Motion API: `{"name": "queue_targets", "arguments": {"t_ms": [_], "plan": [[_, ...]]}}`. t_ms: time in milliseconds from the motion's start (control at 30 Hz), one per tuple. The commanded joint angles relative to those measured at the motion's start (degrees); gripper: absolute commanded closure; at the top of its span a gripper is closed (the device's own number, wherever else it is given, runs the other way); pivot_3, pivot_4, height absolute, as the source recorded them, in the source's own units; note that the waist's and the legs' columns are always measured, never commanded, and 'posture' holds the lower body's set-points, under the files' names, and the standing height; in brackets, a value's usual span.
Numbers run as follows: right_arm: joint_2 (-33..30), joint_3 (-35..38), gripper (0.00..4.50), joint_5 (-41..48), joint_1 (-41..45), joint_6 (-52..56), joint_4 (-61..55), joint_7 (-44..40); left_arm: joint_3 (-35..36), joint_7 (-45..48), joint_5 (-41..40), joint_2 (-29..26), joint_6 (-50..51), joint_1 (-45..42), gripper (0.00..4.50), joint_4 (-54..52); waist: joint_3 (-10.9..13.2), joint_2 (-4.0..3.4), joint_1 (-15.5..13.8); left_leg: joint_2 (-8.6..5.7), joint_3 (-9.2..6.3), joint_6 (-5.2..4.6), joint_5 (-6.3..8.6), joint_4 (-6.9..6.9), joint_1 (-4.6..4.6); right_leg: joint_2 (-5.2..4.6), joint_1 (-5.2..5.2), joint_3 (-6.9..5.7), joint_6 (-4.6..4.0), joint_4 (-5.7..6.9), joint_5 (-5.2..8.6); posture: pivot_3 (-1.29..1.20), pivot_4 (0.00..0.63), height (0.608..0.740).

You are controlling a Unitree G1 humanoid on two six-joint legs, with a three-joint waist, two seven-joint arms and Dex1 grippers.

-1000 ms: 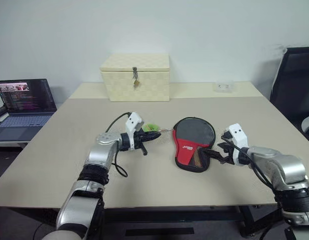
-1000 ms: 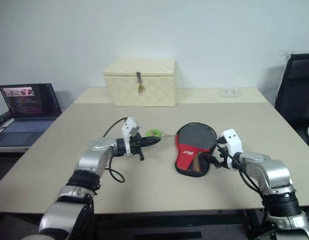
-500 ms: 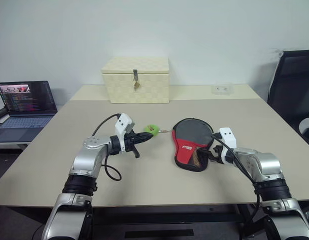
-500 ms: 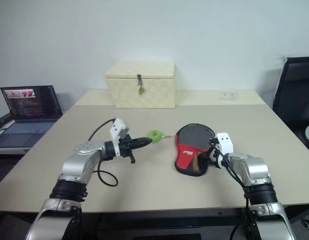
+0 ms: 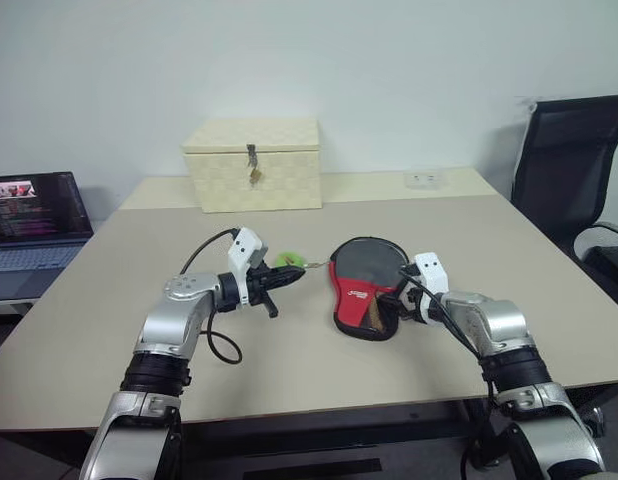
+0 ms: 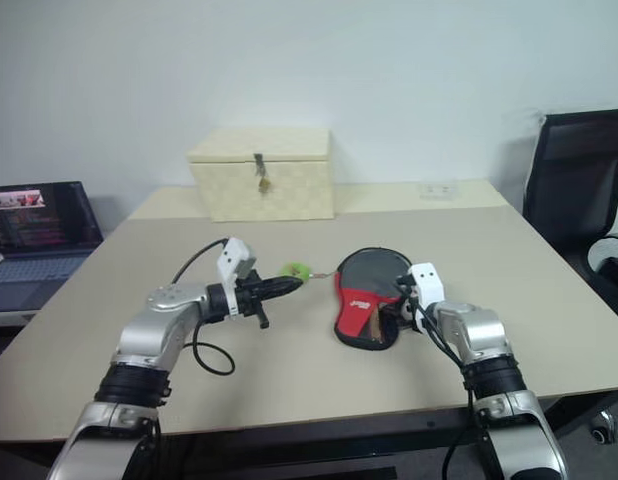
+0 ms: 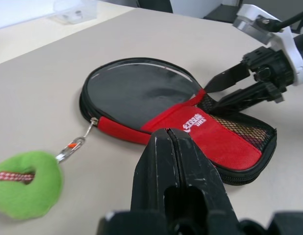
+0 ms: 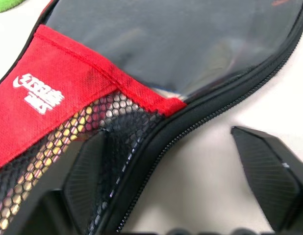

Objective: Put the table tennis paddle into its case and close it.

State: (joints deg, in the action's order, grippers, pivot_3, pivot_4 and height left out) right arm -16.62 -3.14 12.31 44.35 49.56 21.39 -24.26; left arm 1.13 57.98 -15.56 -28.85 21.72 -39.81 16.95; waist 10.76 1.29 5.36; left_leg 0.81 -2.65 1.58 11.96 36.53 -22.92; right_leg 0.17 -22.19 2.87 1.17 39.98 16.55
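Note:
The case point(image 5: 361, 286) lies flat on the table point(image 5: 289, 355), its black round part away from me and its red part with mesh pocket point(image 7: 239, 131) nearer. The table tennis paddle is hidden; a light brown shape shows behind the mesh. A green fuzzy tag point(image 7: 25, 184) hangs by a clip from the zip pull at the case's left side. My left gripper point(image 5: 292, 276) is shut and empty, just beside that tag and apart from it. My right gripper point(image 8: 178, 171) is open, straddling the case's zipped edge. One of its fingers point(image 8: 90, 176) is over the mesh, the other on the table.
A cream woven box point(image 5: 254, 165) with a metal latch stands at the back of the table. A laptop point(image 5: 34, 215) sits on a lower desk at the far left. A black chair point(image 5: 569, 160) is at the right. A small clear object point(image 5: 421, 180) lies at the back right.
The camera has panned. My right gripper has moved in to the case, and its fingers now straddle the right edge. The left gripper stays shut by the green tag.

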Motion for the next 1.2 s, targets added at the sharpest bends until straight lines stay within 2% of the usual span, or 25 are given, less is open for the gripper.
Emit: {"name": "queue_targets", "arguments": {"t_ms": [33,233,333,500,633,800,967,1200], "plan": [[2.5,-2.1,1.59,-1.2,1.5,-1.8,3.7,-1.2,1.2,-0.7,-1.2,-1.2,0.4,0.5,4.50,-3.3,0.0,0.00,0.1,0.03,0.00,0.00,0.00,-0.05,0.03,0.07,0.00,0.02,0.00,0.00,0.00,0.00,0.150,0.740],[4.4,-1.8,3.59,-1.9,3.2,-3.3,7.6,-2.9,1.3,-1.1,-1.5,-1.7,1.1,1.5,4.50,-4.5,0.0,0.02,0.4,0.16,0.15,0.00,0.00,-0.07,0.15,0.35,0.00,0.33,-0.03,0.01,-0.05,0.00,0.150,0.740],[5.5,-1.2,4.43,-1.0,3.7,-2.3,7.6,-4.7,1.9,0.3,-3.1,-2.8,2.7,3.6,4.50,-6.9,0.0,0.03,0.8,0.30,0.41,0.00,0.00,-0.08,0.24,0.56,-0.01,0.71,0.01,0.00,-0.13,0.00,0.150,0.740],[6.4,-2.2,4.49,2.4,2.6,3.1,-0.1,-9.8,3.0,6.8,-9.3,-8.2,8.6,11.1,4.50,-14.6,0.0,0.03,1.4,0.77,1.03,0.01,0.01,-0.54,0.39,0.70,-0.24,1.16,-0.03,-0.06,-0.10,0.00,0.150,0.740],[7.0,-3.6,4.49,3.9,0.9,7.2,-6.1,-11.1,3.7,10.1,-13.3,-12.8,12.8,16.6,4.50,-19.9,0.0,0.04,1.4,0.88,1.12,0.01,0.03,-0.65,-0.09,0.76,-0.88,1.20,-0.17,0.02,-0.04,0.00,0.150,0.740],[8.6,-3.8,4.49,4.9,-0.8,11.5,-11.9,-9.4,3.9,11.0,-15.9,-15.5,15.2,19.9,4.50,-23.8,0.0,0.04,1.2,0.94,1.12,0.09,0.11,-0.80,-0.36,0.75,-1.13,1.21,-0.37,-0.05,0.07,0.00,0.150,0.740],[10.4,-3.5,4.49,7.2,-5.3,19.8,-22.5,-6.6,4.1,11.9,-18.5,-16.9,17.0,22.9,4.50,-27.4,0.0,0.05,0.9,0.95,1.11,0.16,0.16,-0.79,-0.46,0.73,-1.15,1.16,-0.39,-0.12,0.11,0.00,0.150,0.740],[14.5,1.6,4.49,9.5,-11.3,31.0,-35.7,0.5,4.3,12.2,-20.0,-18.8,17.5,24.8,4.50,-28.9,0.0,0.05,0.1,0.94,1.11,0.18,0.16,-0.77,-0.53,0.72,-1.20,1.13,-0.39,-0.14,0.13,0.00,0.150,0.740]]}}
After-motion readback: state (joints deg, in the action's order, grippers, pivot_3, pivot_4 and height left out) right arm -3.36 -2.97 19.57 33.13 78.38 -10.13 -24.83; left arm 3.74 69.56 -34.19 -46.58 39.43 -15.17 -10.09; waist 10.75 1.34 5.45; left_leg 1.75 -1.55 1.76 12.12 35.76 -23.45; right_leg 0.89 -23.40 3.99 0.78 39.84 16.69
